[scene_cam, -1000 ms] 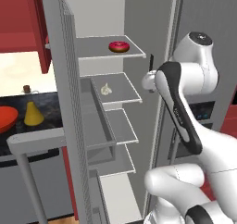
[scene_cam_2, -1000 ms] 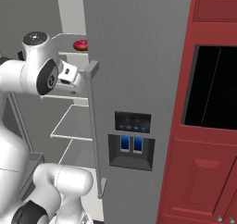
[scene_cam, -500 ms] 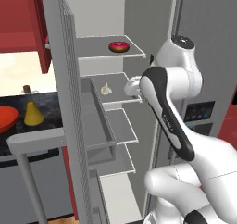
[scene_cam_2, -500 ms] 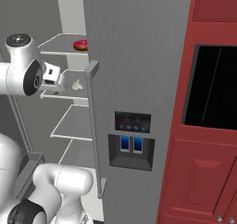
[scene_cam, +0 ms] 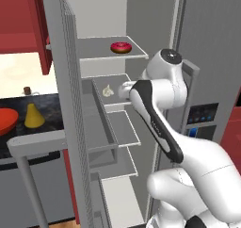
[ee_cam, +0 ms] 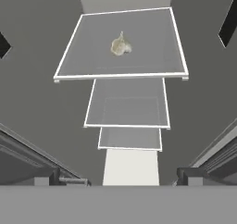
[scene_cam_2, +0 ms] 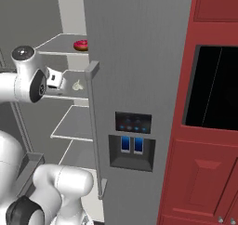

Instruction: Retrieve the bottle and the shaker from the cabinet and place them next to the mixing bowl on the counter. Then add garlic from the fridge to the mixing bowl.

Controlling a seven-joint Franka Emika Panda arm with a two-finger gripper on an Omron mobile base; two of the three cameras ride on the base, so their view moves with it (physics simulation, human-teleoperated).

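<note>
Four pale shelves face me inside the open fridge (scene_cam: 207, 48), stacked one under another, and my fingers (ee_cam: 60, 176) stand at the front of it, spread wide apart and grasping nothing. In the hand view the two dark tips rise at the bottom corners, with the lower shelves showing between them.

Off to my left, well away from my fingers, the black counter (scene_cam: 52, 110) carries the red-orange mixing bowl (scene_cam: 7, 121), the yellow bottle (scene_cam: 34, 115) just beside it and the small dark shaker (scene_cam: 27, 90) behind. Above them hangs the red cabinet (scene_cam: 23, 20).

Beyond my fingertips, on the shelf level with my hand, lies the garlic (ee_cam: 120, 46), well apart from both tips and roughly centred between them. It sits near the middle of that shelf. Its thin pointed stem rises from the lumpy bulb, pointing toward the back of the fridge in the hand view, so its long axis runs away from me.

One shelf higher than my fingers rests a pink-iced doughnut (scene_cam: 121, 47).
</note>
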